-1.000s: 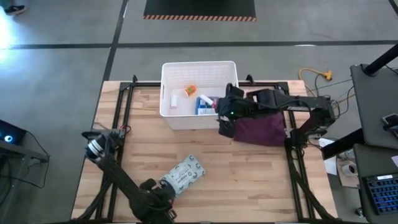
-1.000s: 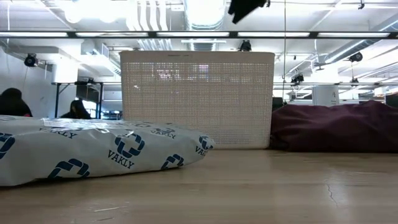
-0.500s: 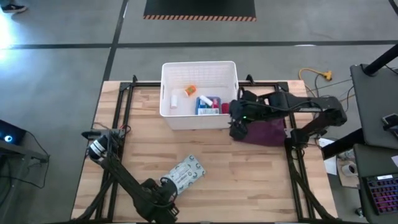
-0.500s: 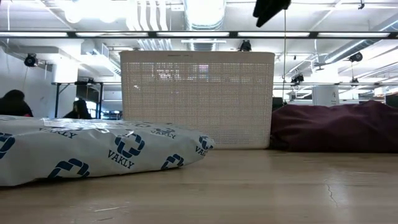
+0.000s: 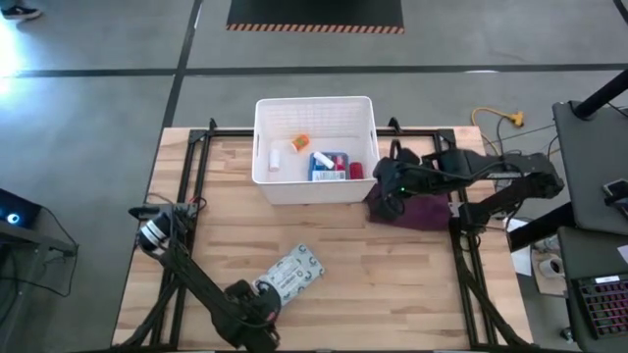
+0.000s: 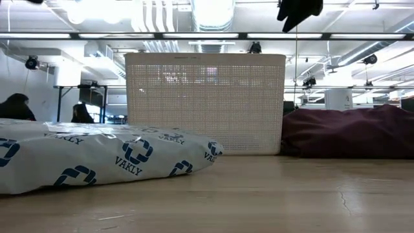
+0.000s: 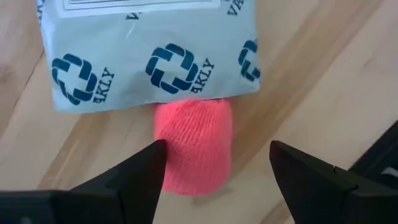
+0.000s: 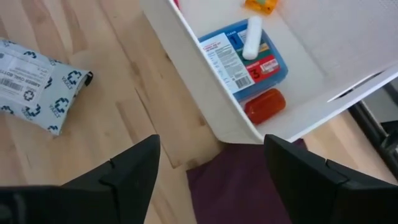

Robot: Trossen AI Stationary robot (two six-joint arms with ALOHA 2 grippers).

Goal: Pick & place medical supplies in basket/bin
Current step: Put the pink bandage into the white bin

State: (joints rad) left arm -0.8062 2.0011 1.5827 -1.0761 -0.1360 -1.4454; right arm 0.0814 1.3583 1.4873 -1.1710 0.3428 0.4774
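Note:
The white ribbed bin [image 5: 314, 147] stands at the table's far middle. In it lie a blue first-aid box [image 8: 245, 59], a red bottle [image 8: 265, 106], a white tube [image 8: 252, 37] and an orange item [image 5: 299, 142]. The grey-green packet [image 5: 290, 276] lies flat near the table's near edge. A pink knitted block [image 7: 194, 146] lies beside it, one end tucked under the packet's edge [image 7: 186, 96]. My left gripper [image 7: 214, 180] is open, its fingers standing on either side of the pink block. My right gripper [image 5: 388, 199] is open and empty, high above the maroon cloth [image 5: 417, 208].
The maroon cloth lies bunched against the bin's right side. Black frame rails [image 5: 201, 147] run along the table's left and right edges. Bare wood [image 5: 392, 284] stretches between the packet and the table's right edge. People sit far behind the table [image 6: 13, 107].
My right gripper has drawn back from above the bin's right end toward the table's right and near side, and now hangs over the maroon cloth. The red bottle it covered now shows in the bin's right corner.

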